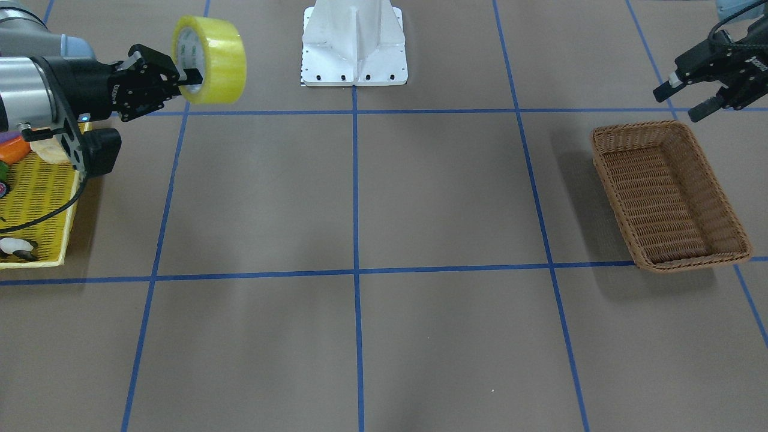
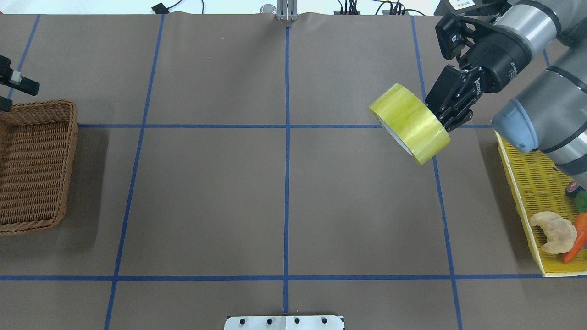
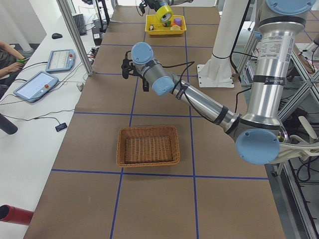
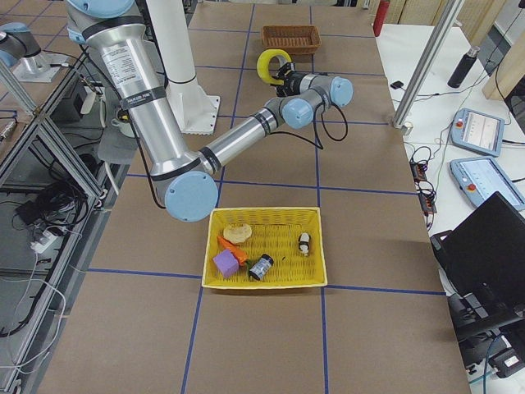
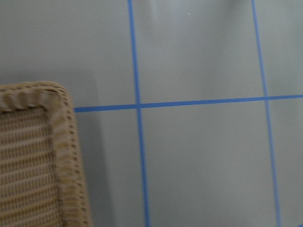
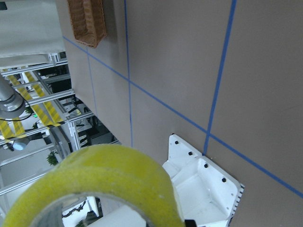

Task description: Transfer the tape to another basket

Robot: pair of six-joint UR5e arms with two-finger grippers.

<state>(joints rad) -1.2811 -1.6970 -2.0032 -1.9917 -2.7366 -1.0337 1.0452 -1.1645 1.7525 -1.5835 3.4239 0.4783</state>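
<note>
I see the big brown table (image 2: 284,197) with blue lines on it under both sets of fingers. The brown basket (image 1: 660,198) lies flat on the table, just below the left fingers and well apart from the right fingers, at the other end of the table. Nothing is in it. The yellow basket (image 2: 527,183) sits behind the right fingers, back under the right arm. The white stand (image 1: 355,48) is on the robot's side of the table, between the two sets of fingers. The tape (image 1: 216,57) is a fat yellow roll with a white inside. It is up in the air over the table, at the tips of the right fingers, and it touches nothing else. The right gripper (image 1: 192,77) has its fingers squeezed on the wall of the roll, with one finger at the white hole. The left gripper (image 1: 684,101) has its fingers spread apart and holds nothing. It hangs near one short end of the brown basket and does not touch it. A bread toy (image 2: 555,231) and an orange carrot (image 2: 578,236) lie in the yellow basket, far back from the right fingers.
</note>
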